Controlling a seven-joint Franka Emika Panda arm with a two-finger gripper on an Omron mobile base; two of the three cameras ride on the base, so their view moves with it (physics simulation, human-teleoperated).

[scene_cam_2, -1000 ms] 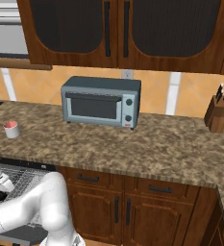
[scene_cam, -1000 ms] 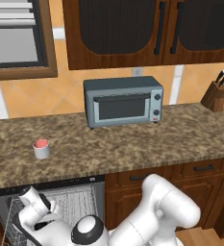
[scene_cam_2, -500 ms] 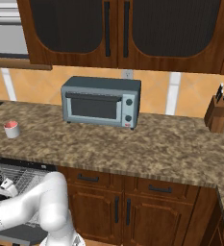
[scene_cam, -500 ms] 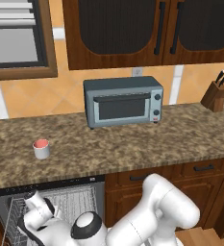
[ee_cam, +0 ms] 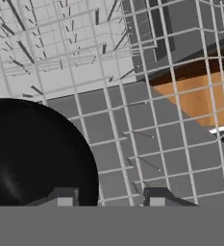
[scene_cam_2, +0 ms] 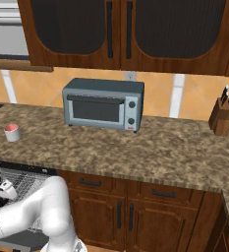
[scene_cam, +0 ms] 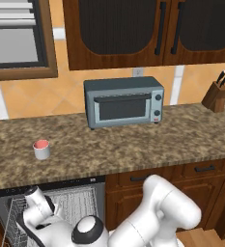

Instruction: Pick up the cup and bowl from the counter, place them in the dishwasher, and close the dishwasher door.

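The black bowl (ee_cam: pixel 34 153) lies in the white wire rack (ee_cam: pixel 132 120) of the open dishwasher (scene_cam: pixel 80 202), low on the left in the hand view. My gripper (ee_cam: pixel 111 199) is open just above the rack, its left fingertip (ee_cam: pixel 65 199) over the bowl's rim and its right one over bare wire. My hand (scene_cam: pixel 36 202) reaches down into the dishwasher (scene_cam_2: pixel 25 179) under the counter's (scene_cam: pixel 133 149) front edge. The grey cup (scene_cam: pixel 41 149) with the pink inside stands upright on the counter (scene_cam_2: pixel 160 147) at the left, also seen in the right base view (scene_cam_2: pixel 12 132). The dishwasher door is lowered open beneath the rack.
A grey toaster oven (scene_cam: pixel 123 101) sits at the back of the counter, and a knife block (scene_cam: pixel 217 94) stands at the far right. Brown drawers and cabinet doors (scene_cam_2: pixel 135 206) run to the right of the dishwasher. Dark wall cabinets (scene_cam: pixel 147 29) hang above.
The arm has barely shifted over the rack. The cup and the other counter items stand where they were.
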